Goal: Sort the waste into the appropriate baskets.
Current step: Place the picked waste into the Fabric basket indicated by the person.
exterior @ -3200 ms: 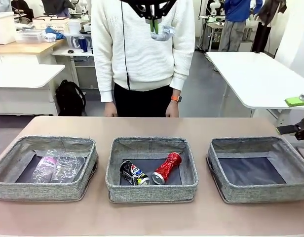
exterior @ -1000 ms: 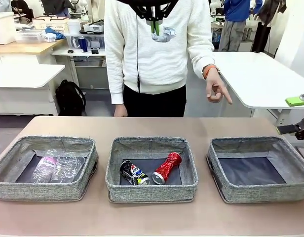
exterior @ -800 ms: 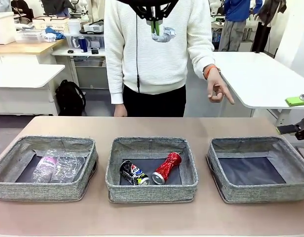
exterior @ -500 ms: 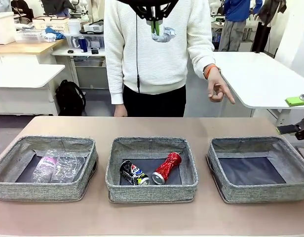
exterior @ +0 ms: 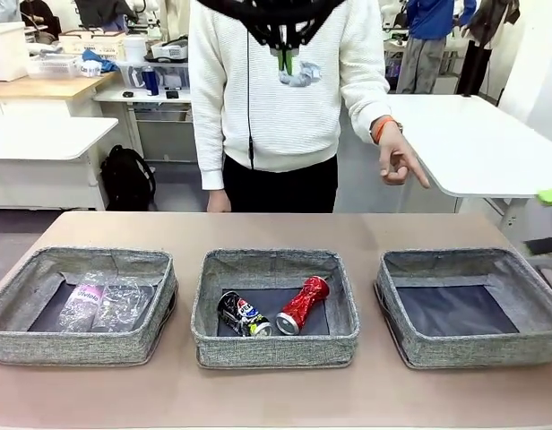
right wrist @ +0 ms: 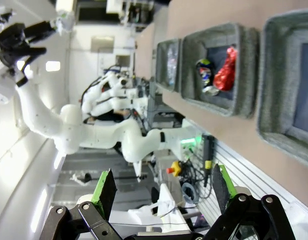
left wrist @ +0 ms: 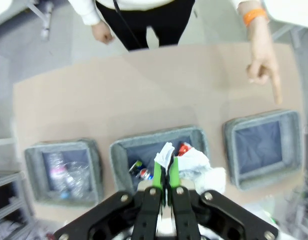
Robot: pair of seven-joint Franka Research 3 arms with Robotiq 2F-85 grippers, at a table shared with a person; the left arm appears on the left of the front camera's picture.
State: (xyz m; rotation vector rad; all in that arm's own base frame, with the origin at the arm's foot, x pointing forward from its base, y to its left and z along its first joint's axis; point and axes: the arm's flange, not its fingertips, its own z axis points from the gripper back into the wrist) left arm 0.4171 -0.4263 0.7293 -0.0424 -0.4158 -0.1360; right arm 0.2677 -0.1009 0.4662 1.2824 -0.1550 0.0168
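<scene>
Crumpled white paper wad, pinched between the closed green pads of the left gripper, high above the table.
Three grey woven baskets are set on the tan table: bottle, cans, right basket pointed at by a person's hand. Right gripper jaws are spread.

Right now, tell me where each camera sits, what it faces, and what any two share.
Front: raised at the robot's side, facing the person across three baskets; left gripper hangs high, shut on paper wad.
Left wrist: high, looking down at the table; gripper, wad, pointing hand.
Right wrist: rolled sideways, open right gripper facing the lab.
All share the red can.
</scene>
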